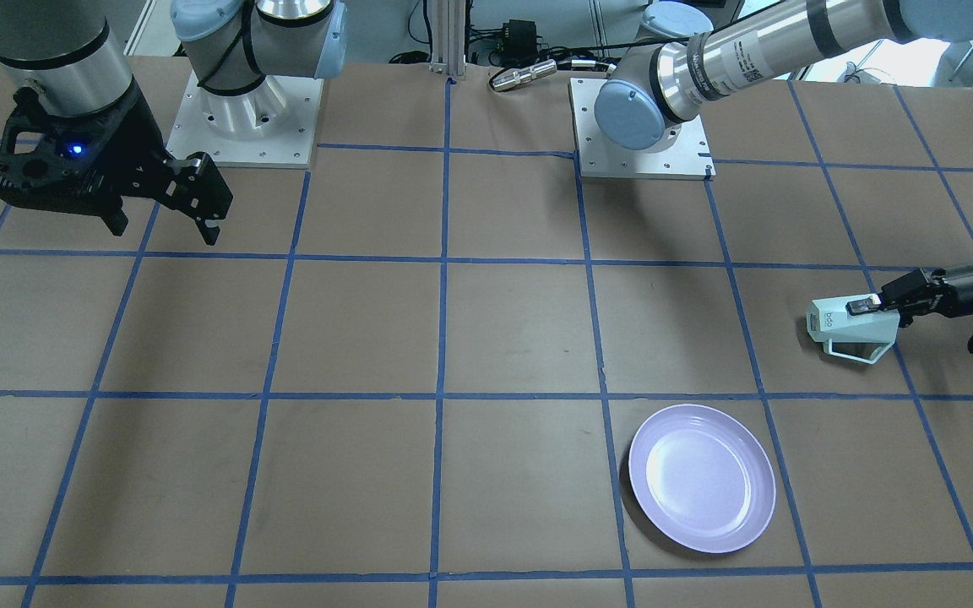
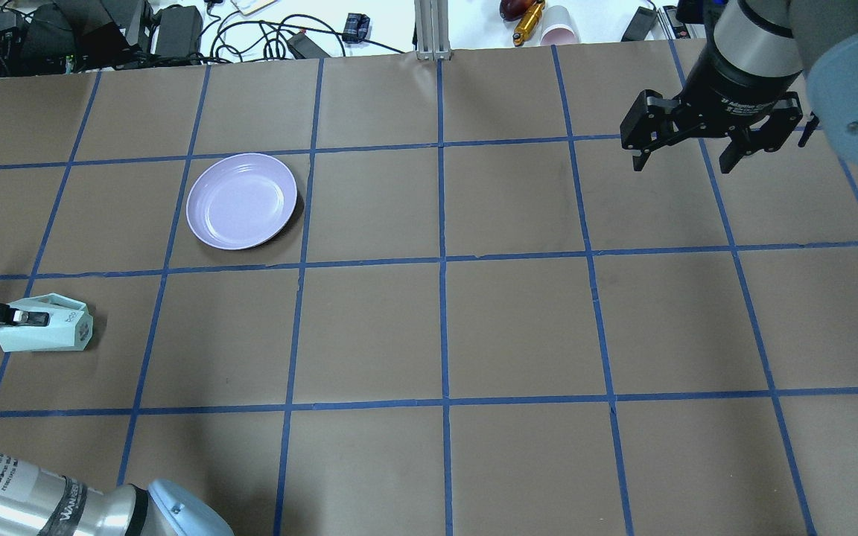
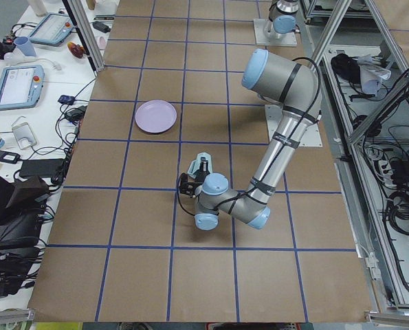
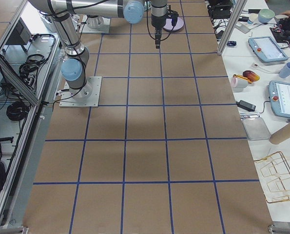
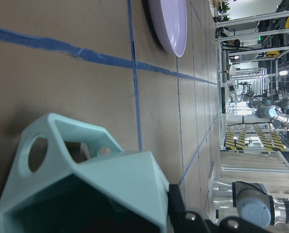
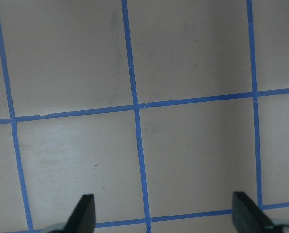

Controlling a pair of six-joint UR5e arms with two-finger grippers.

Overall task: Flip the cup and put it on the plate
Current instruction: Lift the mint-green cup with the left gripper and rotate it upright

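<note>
The mint-green cup (image 1: 843,328) lies on its side at the table's left end, its labelled base toward the table's middle. It also shows in the overhead view (image 2: 53,335) and the left wrist view (image 5: 91,189). My left gripper (image 1: 867,307) is shut on the cup's wall at the rim, low over the table; I cannot tell whether the cup touches the surface. The lavender plate (image 1: 702,477) lies empty one square away, also in the overhead view (image 2: 241,200). My right gripper (image 2: 682,164) is open and empty, high over the table's right far side.
Brown paper with a blue tape grid covers the table (image 2: 444,327). The two arm bases (image 1: 241,118) (image 1: 640,127) stand at the robot's edge. Cables, a pink cup (image 2: 559,33) and a metal post (image 2: 433,30) lie beyond the far edge.
</note>
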